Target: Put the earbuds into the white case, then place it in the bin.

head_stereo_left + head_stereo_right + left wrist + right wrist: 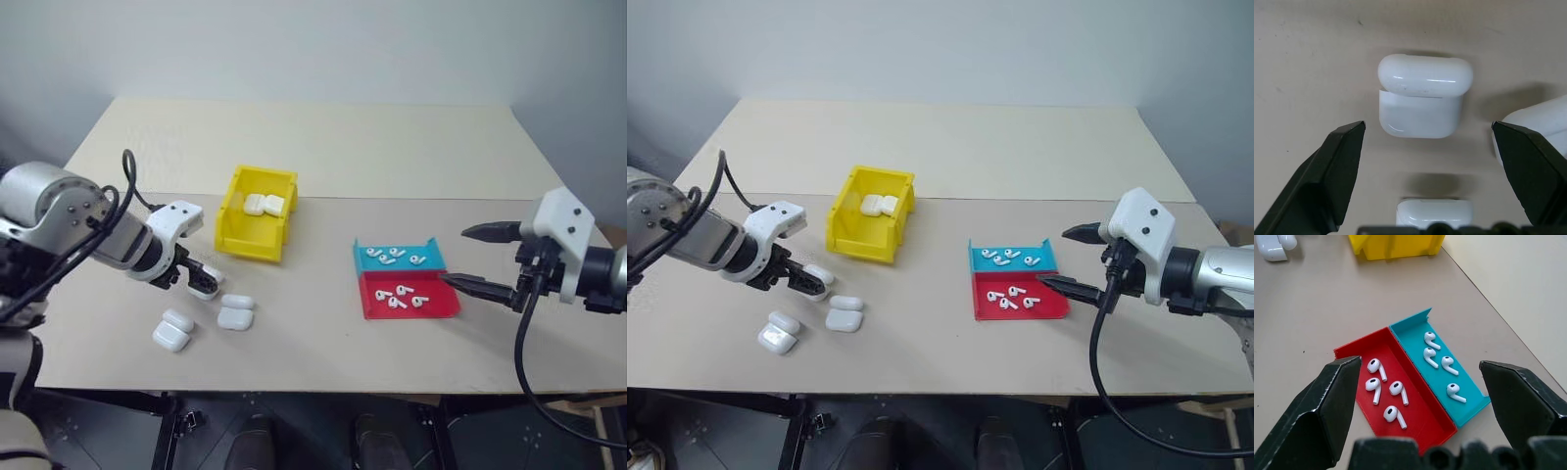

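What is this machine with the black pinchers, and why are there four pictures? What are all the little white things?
It is a robot with two arms. Two pictures come from cameras in its head, looking down at a table. The other two come from a camera on each wrist, looking past that hand's black fingers.

The left hand is open above some white cases lying on the table, with one case between its fingers. The right hand is open too, near a blue tray and a red tray. Four tiny earbuds lie in each tray. A yellow bin already has cases in it. Neither hand holds anything.
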{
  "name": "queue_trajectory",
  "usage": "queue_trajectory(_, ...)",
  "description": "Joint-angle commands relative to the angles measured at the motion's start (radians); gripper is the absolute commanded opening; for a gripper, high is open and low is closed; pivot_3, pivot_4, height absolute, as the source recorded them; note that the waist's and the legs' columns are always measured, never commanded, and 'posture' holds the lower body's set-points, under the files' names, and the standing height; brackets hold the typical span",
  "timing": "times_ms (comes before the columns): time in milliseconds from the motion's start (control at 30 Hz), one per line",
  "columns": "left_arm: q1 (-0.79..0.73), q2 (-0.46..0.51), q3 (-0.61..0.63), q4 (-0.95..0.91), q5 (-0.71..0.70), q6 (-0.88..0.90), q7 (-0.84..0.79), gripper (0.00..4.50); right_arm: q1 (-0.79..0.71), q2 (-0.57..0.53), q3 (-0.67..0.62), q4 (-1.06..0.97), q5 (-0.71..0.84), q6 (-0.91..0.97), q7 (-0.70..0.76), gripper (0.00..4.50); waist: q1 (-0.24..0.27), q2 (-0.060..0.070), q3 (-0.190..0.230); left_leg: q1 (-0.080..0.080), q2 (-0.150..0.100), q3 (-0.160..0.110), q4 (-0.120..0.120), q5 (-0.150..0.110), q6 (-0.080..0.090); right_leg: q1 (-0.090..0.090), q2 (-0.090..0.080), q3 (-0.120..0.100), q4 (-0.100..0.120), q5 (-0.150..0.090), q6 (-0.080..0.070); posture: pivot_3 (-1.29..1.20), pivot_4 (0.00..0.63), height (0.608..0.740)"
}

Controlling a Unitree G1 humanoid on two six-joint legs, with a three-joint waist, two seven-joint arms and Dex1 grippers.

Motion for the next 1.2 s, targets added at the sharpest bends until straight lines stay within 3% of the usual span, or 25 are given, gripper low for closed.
queue_trajectory(33, -0.040, -0.010, -0.015, 0.049, -0.051, 0.003, 0.072, 4.50, -0.014, -0.028, -0.040, -0.006, 0.021, 0.018, 0.015, 4.47, 0.000, 0.000, 0.000, 0.000, 0.000, 0.000, 0.000, 0.000, 0.000, 0.000, 0.000, 0.000, 0.000, 0.000, 0.000, 0.00, 0.150, 0.740)
queue_trajectory(267, -0.046, -0.066, -0.022, 0.135, -0.132, 0.003, 0.190, 4.50, 0.011, -0.047, -0.079, -0.002, 0.025, 0.025, 0.045, 4.47, 0.000, 0.000, 0.000, 0.000, 0.000, -0.001, 0.000, 0.000, 0.000, 0.000, 0.000, 0.000, 0.000, 0.000, 0.000, 0.00, 0.150, 0.740)
queue_trajectory(600, -0.052, -0.187, 0.025, 0.225, -0.035, 0.003, 0.253, 4.50, -0.014, -0.042, -0.051, 0.009, 0.015, 0.033, 0.032, 4.47, 0.000, 0.000, 0.000, 0.000, -0.001, -0.001, 0.000, 0.001, -0.002, 0.000, -0.001, 0.000, 0.000, 0.000, 0.000, 0.00, 0.150, 0.740)
queue_trajectory(1200, -0.014, -0.148, 0.004, 0.176, -0.067, 0.003, 0.242, 4.50, 0.023, -0.039, -0.087, -0.025, 0.022, 0.061, 0.015, 4.47, -0.005, 0.000, 0.000, 0.000, -0.001, -0.002, 0.000, 0.001, -0.002, 0.000, -0.001, 0.000, 0.001, 0.000, 0.000, 0.00, 0.150, 0.740)
